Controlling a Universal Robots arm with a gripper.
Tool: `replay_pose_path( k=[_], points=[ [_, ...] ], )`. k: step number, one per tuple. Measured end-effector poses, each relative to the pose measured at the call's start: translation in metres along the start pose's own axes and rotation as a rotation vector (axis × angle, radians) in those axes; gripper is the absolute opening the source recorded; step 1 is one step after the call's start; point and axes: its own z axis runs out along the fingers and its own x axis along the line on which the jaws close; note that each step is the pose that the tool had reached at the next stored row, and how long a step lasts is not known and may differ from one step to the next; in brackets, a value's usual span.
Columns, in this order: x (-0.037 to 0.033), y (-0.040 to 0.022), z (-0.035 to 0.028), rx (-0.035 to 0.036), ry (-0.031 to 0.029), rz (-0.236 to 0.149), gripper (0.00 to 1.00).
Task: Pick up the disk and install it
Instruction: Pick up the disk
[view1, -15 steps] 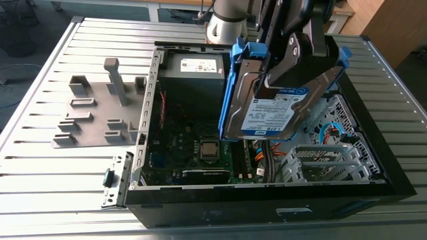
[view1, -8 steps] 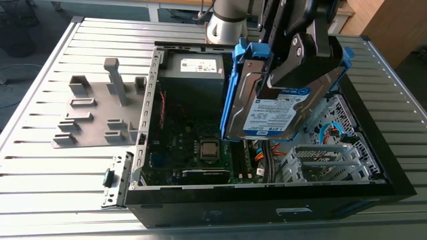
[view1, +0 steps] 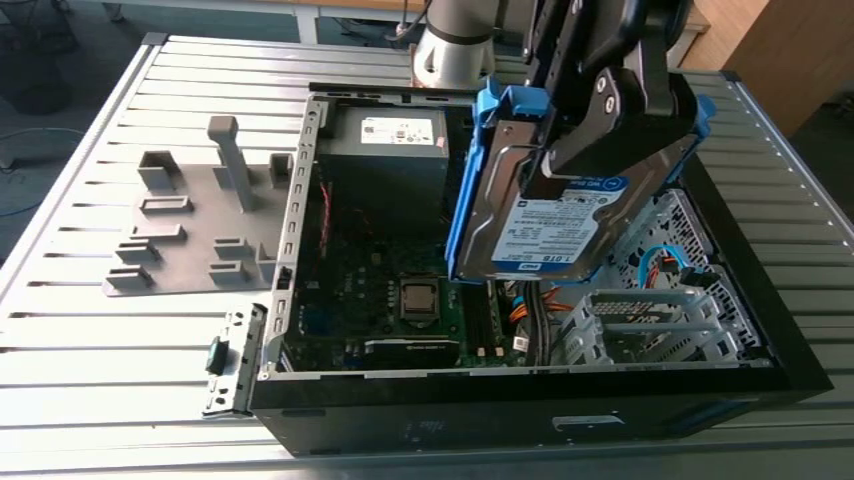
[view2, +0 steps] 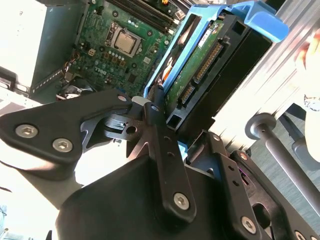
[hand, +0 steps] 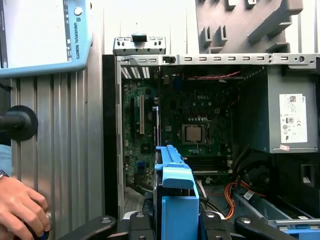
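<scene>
Angled downward, the gripper (view1: 607, 150) pinches the disk (view1: 554, 228) (tilted on edge); both above the case (view1: 534, 402).

- A ribbed metal table (view1: 80, 340) is spread across the exterior view.
- A grey-blue floor (view1: 34, 165) is seen past its edge, at the exterior view's left.
- A wooden panel (view1: 781, 50) is set at the exterior view's right.

I count one disk (view1: 554, 235), held in my one claw (view1: 603, 140). There is one open computer case (view1: 534, 405), and in it one power supply box (view1: 387, 150) and one processor chip (view1: 419, 297). One grey rack (view1: 187, 235) lies on one metal table (view1: 107, 345). One person's hand (hand: 20, 207) shows too.
</scene>
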Motion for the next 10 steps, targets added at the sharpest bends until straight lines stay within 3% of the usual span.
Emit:
replay_pose_path(
  k=[10],
  points=[
    [0.0004,-0.0038,0.0,0.0001,0.001,0.0,0.37]
  ],
)
